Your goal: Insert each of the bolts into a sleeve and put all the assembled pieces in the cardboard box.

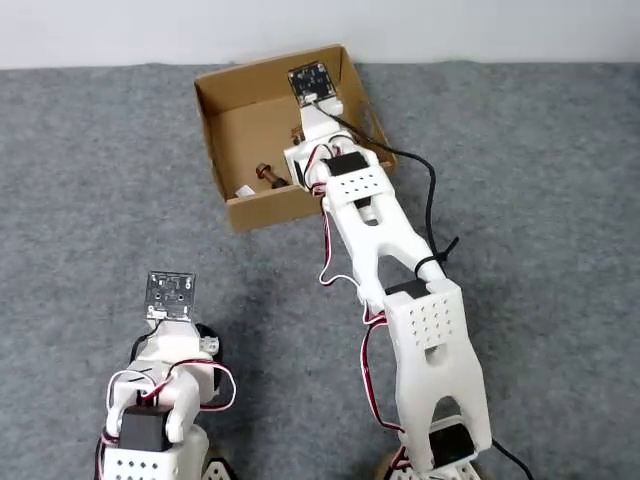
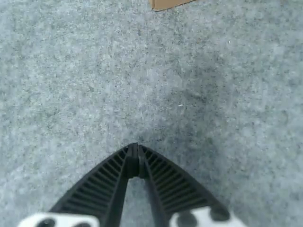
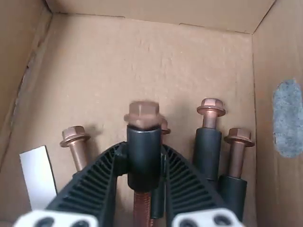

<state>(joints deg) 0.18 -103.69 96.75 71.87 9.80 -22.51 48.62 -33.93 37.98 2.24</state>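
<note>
Item one, my left end effector [image 2: 137, 158]: fingers pressed together at the tips, holding nothing, parked low over the bench [image 1: 100, 180] near my own base and well apart from the work. Item two, the cardboard box [image 1: 250, 125]: open-topped, at the far side of the bench, with my right arm stretched out into it. Item three, a white slip [image 3: 37, 175] lying flat on the box floor. Item four, a copper bolt [image 3: 75, 137] beside the slip; its upper shaft shows bare, its lower part is hidden behind my finger, so I cannot tell whether it wears a sleeve. Item five, my right end effector [image 3: 142, 152]: narrowed around a black sleeve [image 3: 143, 142] with a hex-headed copper bolt [image 3: 143, 113] through it, the assembled piece held inside the box just above the floor. A further bolt head [image 3: 164, 125] peeps out close behind it. Items six and seven, two sleeved bolts [image 3: 208, 137] and [image 3: 238, 146] lying side by side near the box wall. Progress, as I judge it: late. Several pieces are already boxed, and the held one wants only release; the bare-shafted bolt may need checking. Surface: grey, felt-like matting across the whole bench. Room: a plain pale wall [image 1: 320, 30] along the far edge.
</note>
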